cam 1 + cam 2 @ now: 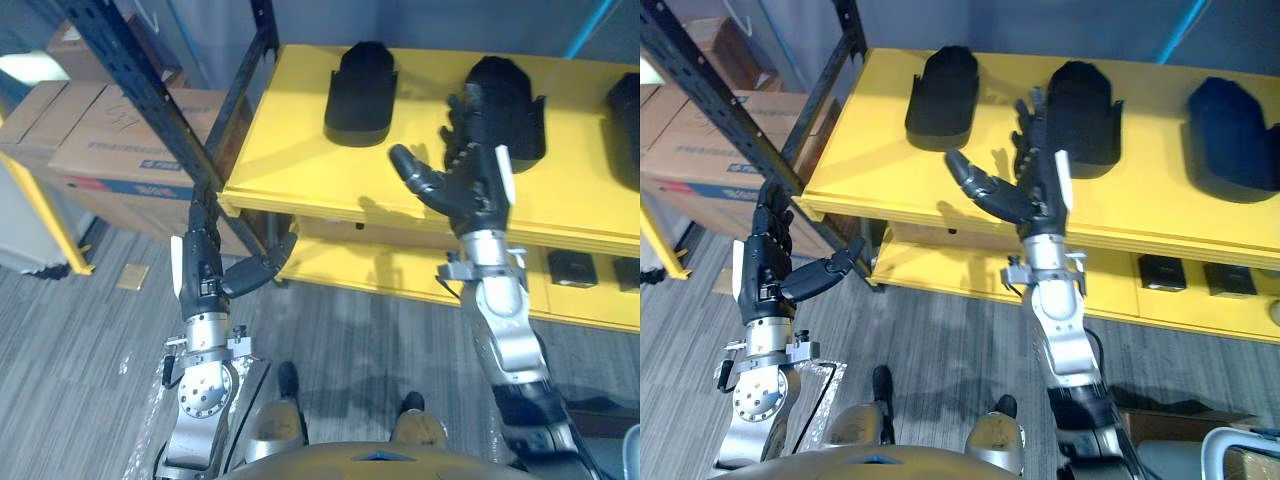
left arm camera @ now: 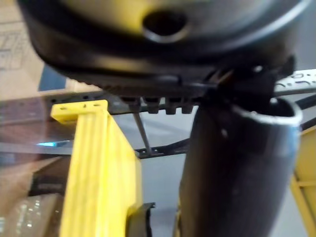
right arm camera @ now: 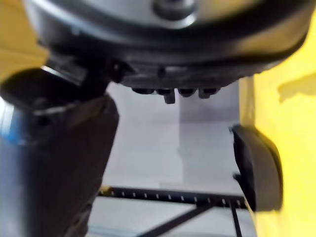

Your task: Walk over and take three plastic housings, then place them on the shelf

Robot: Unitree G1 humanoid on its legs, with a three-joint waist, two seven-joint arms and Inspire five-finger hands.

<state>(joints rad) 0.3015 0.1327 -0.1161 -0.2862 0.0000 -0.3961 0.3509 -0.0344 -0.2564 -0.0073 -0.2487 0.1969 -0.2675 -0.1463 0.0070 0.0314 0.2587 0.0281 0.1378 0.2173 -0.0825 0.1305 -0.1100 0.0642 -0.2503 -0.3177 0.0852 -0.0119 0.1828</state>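
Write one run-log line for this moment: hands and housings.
housings: three on shelf | right hand: open, before middle housing | left hand: open, empty, near shelf corner

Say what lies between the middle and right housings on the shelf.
Nothing. In the right eye view, the stretch of yellow shelf between the middle housing and the right housing is bare.

Both head views look down on one yellow shelf (image 1: 290, 160), slightly offset. Wrist views sit very close, facing its edge.
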